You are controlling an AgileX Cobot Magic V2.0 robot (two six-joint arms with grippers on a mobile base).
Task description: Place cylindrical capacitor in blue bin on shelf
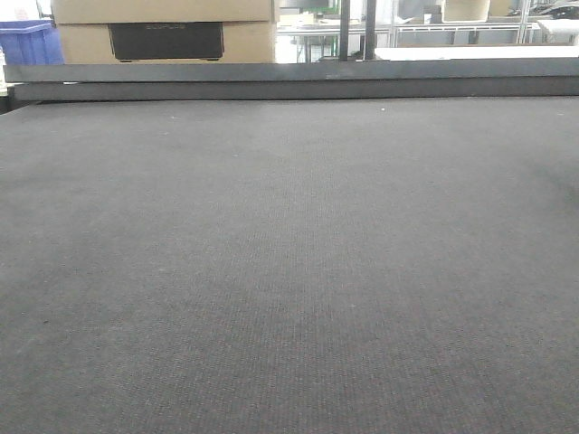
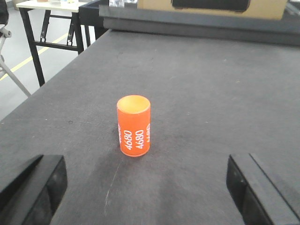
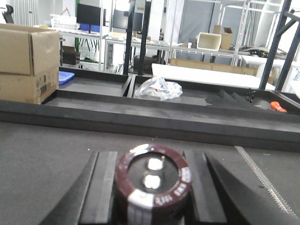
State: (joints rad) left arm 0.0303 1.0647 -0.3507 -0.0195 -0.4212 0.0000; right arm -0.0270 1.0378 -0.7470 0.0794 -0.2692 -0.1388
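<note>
The cylindrical capacitor (image 3: 151, 174) is dark brown-black with a pale grey stripe and two metal terminals on its top. It sits upright between the black fingers (image 3: 106, 187) of my right gripper (image 3: 153, 185), which is shut on it above the dark mat. My left gripper (image 2: 145, 185) is open and empty; its black fingers (image 2: 40, 183) stand wide apart, just short of an orange cylinder (image 2: 134, 125) marked 4680 that stands on the mat. A blue bin (image 1: 27, 43) shows beyond the table's far left corner. The steel shelf is in view in the background. Neither gripper shows in the front view.
A raised dark rail (image 1: 289, 80) runs along the table's far edge, also in the right wrist view (image 3: 150, 119). Cardboard boxes (image 3: 28, 61) stand behind it on the left, with a crumpled plastic bag (image 3: 159, 88) and a blue tray (image 3: 65, 76). The table's left edge (image 2: 51, 89) drops to the floor.
</note>
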